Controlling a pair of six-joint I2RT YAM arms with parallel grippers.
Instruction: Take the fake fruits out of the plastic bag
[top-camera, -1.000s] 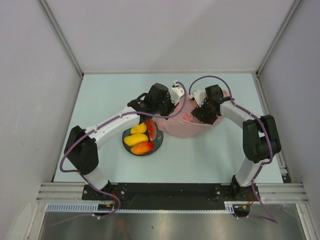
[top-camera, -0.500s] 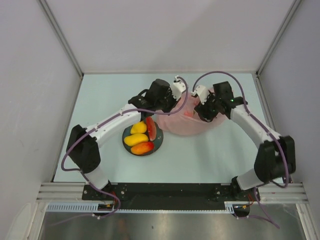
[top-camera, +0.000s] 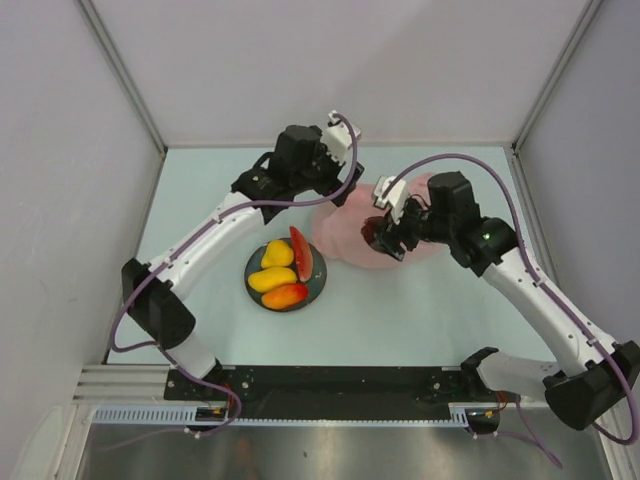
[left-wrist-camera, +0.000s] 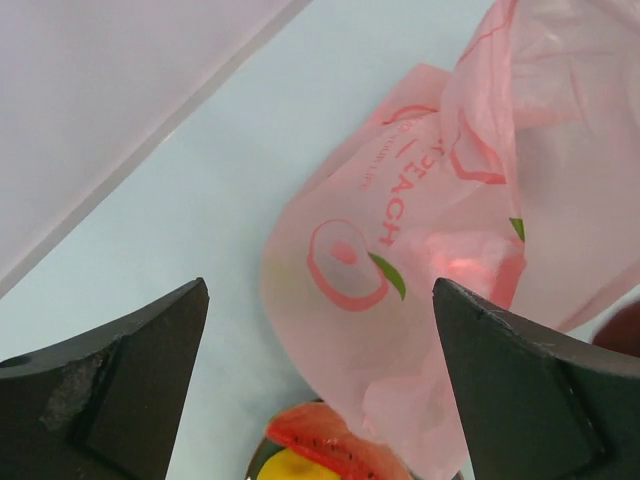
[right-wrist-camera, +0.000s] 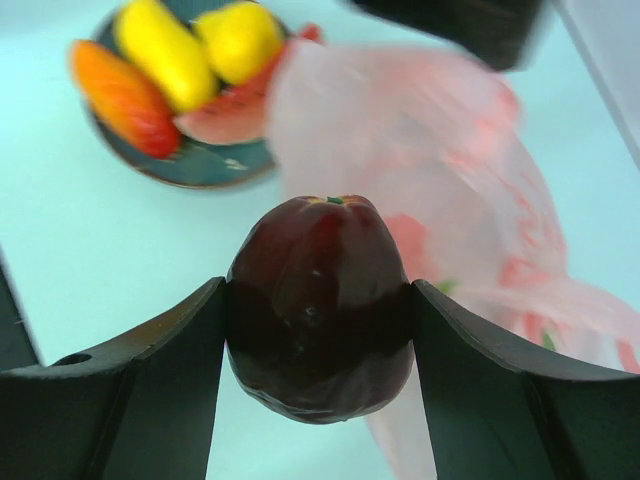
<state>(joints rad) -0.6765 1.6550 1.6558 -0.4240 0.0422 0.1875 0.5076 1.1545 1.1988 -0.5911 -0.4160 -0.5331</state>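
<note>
The right tool (right-wrist-camera: 318, 335) grips dark red fruit (right-wrist-camera: 320, 280) over bag (right-wrist-camera: 440, 130) edge; left tool (left-wrist-camera: 320, 292) (empty) wide.

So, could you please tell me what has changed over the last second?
The left tool drew back from the plastic bag toward the far wall and is open. The right tool came out of the bag shut on a dark red fruit, its elbow swinging outward. The plate and its four fruits stayed put.
</note>
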